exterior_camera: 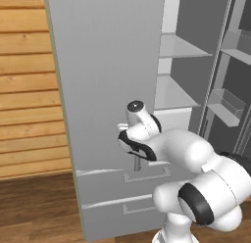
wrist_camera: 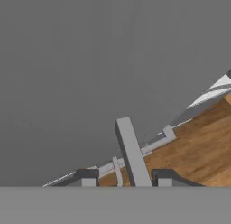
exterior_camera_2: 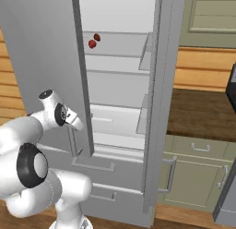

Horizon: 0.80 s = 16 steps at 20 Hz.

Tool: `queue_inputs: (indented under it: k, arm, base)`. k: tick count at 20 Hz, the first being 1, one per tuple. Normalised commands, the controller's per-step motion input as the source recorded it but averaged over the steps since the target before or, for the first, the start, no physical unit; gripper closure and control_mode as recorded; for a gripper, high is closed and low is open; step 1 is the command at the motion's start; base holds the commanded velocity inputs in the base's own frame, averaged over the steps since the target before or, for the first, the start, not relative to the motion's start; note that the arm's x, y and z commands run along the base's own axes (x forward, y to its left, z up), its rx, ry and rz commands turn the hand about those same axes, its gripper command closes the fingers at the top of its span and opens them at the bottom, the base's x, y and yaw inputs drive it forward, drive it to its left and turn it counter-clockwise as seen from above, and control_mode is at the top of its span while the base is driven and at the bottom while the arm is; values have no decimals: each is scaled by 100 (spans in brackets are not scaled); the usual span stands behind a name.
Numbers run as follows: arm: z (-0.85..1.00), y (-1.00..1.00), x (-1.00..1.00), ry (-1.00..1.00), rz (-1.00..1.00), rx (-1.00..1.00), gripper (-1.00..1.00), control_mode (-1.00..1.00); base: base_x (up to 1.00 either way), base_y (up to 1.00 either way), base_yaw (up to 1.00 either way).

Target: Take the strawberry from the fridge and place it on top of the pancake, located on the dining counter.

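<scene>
We see the tall, smooth grey fridge (exterior_camera_2: 46, 48), one door ajar. Our white arm's pincer (wrist_camera: 126, 179) is open around that door's vertical bar handle (wrist_camera: 131, 151), so opening is under way; next, swing it wider. The tiny glossy red strawberry (exterior_camera_2: 92, 44) sits on an upper shelf (exterior_camera_2: 120, 50) (beside a darker red-brown item (exterior_camera_2: 97, 37)).

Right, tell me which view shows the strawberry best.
The right base view: the strawberry sits small and red on an upper fridge shelf, beside a darker red-brown item. In the left base view the open door blocks that shelf corner.
</scene>
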Motion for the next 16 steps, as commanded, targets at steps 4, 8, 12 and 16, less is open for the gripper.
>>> queue_inputs:
  k: [4, 8, 12, 16]
  arm:
    - [-21, 37, -71, 0, -30, 0, 100, -100]
    - [-12, 52, -77, 0, -18, 0, 100, -100]
    - [-11, 66, -75, 0, -12, -1, 100, -100]
    - [-11, 73, -64, 0, -14, -2, 100, -100]
  base:
    - [0, 0, 0]
    - [0, 0, 0]
    - [0, 0, 0]
    - [0, 0, 0]
